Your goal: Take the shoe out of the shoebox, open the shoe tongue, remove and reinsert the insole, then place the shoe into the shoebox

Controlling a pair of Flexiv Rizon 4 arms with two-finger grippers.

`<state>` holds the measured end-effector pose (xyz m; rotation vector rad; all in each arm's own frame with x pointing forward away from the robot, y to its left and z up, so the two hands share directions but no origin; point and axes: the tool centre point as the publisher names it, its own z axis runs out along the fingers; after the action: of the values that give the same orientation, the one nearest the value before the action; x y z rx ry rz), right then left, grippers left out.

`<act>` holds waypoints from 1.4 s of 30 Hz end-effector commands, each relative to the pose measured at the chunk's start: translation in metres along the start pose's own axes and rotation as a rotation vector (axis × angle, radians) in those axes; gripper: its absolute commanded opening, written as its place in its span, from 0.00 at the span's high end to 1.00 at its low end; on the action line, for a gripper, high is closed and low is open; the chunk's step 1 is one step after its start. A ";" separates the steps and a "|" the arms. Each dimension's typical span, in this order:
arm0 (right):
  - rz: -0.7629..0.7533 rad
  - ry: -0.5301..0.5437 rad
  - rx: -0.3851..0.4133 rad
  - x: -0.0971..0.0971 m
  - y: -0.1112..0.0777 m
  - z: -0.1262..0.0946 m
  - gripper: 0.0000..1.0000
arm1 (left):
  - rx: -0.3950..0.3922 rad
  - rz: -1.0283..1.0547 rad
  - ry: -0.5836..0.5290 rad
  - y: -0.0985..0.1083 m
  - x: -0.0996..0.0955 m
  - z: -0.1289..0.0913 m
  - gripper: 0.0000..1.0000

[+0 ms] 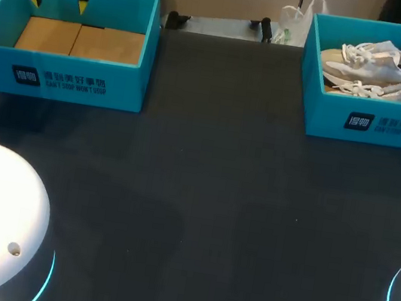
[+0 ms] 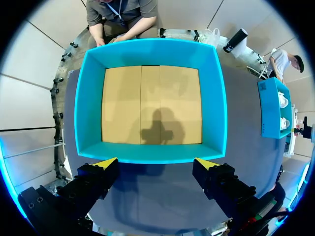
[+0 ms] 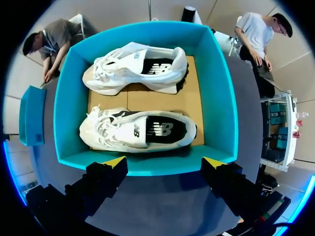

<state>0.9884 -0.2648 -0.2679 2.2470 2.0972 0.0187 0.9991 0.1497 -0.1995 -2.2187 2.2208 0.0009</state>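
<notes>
Laces (image 3: 101,123) could snag the right gripper (image 3: 165,162), spread wide above the upper-right shoebox (image 1: 376,126), and yank the shoe (image 3: 142,132) out crooked.

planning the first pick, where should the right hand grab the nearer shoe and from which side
Probably from straight above, since the shoebox walls close off every side. The nearer shoe sits sole down, mouth open upward, so the right hand could pinch the collar wall near the heel, one finger inside, one outside. It would likely need a wrist turn first.
</notes>
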 end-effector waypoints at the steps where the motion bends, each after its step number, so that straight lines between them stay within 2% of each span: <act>1: -0.023 0.011 -0.022 -0.007 0.001 0.006 0.00 | 0.000 0.000 0.001 0.000 0.000 0.000 0.00; 22: -0.095 -0.015 0.002 -0.035 0.033 0.041 0.00 | 0.000 0.000 0.001 0.000 0.000 0.000 0.00; 23: -0.095 -0.016 0.003 -0.036 0.034 0.042 0.02 | 0.000 0.000 0.001 0.000 0.000 0.000 0.00; 25: -0.093 -0.017 0.007 -0.038 0.036 0.045 0.08 | 0.000 0.000 0.001 0.000 0.000 0.000 0.00; 34: -0.101 -0.017 0.023 -0.042 0.039 0.061 0.00 | 0.000 0.000 0.001 0.000 0.000 0.000 0.00; 38: -0.103 -0.011 0.029 -0.044 0.040 0.066 0.05 | 0.000 0.000 0.001 0.000 0.000 0.000 0.00; 42: -0.101 -0.004 0.038 -0.046 0.040 0.073 0.04 | 0.000 0.000 0.001 0.000 0.000 0.000 0.00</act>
<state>1.0249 -0.3143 -0.3318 2.1519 2.2168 -0.0294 0.9991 0.1497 -0.1995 -2.2187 2.2208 0.0009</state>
